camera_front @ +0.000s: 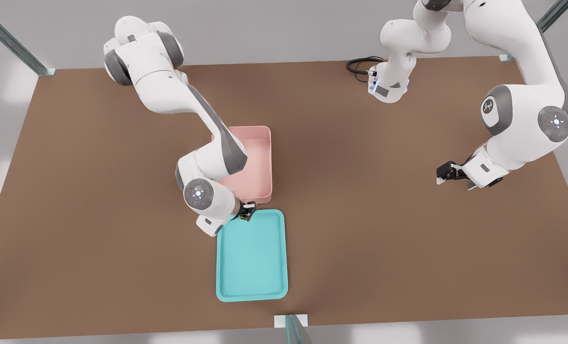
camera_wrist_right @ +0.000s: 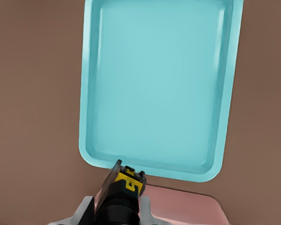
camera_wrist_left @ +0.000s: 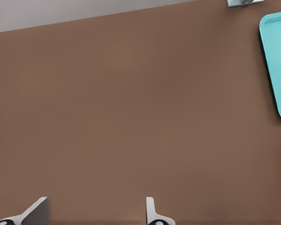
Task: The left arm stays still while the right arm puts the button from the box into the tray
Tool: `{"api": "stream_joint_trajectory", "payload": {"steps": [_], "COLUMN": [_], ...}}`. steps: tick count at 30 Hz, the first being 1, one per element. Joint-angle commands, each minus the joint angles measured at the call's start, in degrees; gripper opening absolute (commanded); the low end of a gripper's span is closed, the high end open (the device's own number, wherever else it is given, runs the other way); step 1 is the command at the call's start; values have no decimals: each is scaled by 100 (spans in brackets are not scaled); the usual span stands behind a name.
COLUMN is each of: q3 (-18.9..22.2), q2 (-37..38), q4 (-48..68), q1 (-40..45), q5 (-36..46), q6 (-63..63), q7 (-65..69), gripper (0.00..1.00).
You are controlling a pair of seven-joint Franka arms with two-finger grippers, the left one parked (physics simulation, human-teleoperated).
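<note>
Your right arm (camera_front: pixel 207 124), glossy white jointed shells with long grey side panels, is reaching down between the two containers. Its black two-finger gripper (camera_front: pixel 247 213) is hanging over the near short rim of the tray, near the middle of the side closest to the box. The fingers are pinched narrow on the button (camera_wrist_right: pixel 129 180): a tiny piece, yellow top with black markings on a dark blocky base, which you are holding clear of both containers. From the wrist camera the button is sitting right at the fingertips, just over the tray's rounded rim.

Ahead of the gripper you are looking at the shallow teal-turquoise rectangular tray (camera_front: pixel 226 286), smooth plastic, low raised lip, rounded corners, flat floor. Directly behind the gripper is the pale pink rectangular plastic box (camera_front: pixel 263 162), taller walls, rounded corners, matte finish; your arm's forearm and elbow are covering part of it in the front view. Box and tray are lying end to end, short sides just beside each other with a narrow strip of table between.

Under everything is the flat matte brown tabletop (camera_front: pixel 384 239), uniform, no grain showing.
</note>
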State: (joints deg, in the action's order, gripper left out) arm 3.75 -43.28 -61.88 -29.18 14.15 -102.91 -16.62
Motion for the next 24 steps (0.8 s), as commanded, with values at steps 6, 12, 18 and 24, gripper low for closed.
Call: {"api": "stream_joint_trajectory", "payload": {"steps": [6, 12, 18, 24], "q3": [346, 442, 758, 1734], "q2": [-963, -1183, 689, 1595], "q4": [475, 607, 563, 484], "q1": [8, 8, 17, 2117], "q5": [-325, -333, -325, -606], "q6": [-1398, -1917, 1308, 2899], "q7": [2163, 2339, 1100, 4026], "gripper": [38, 84, 100, 100]}}
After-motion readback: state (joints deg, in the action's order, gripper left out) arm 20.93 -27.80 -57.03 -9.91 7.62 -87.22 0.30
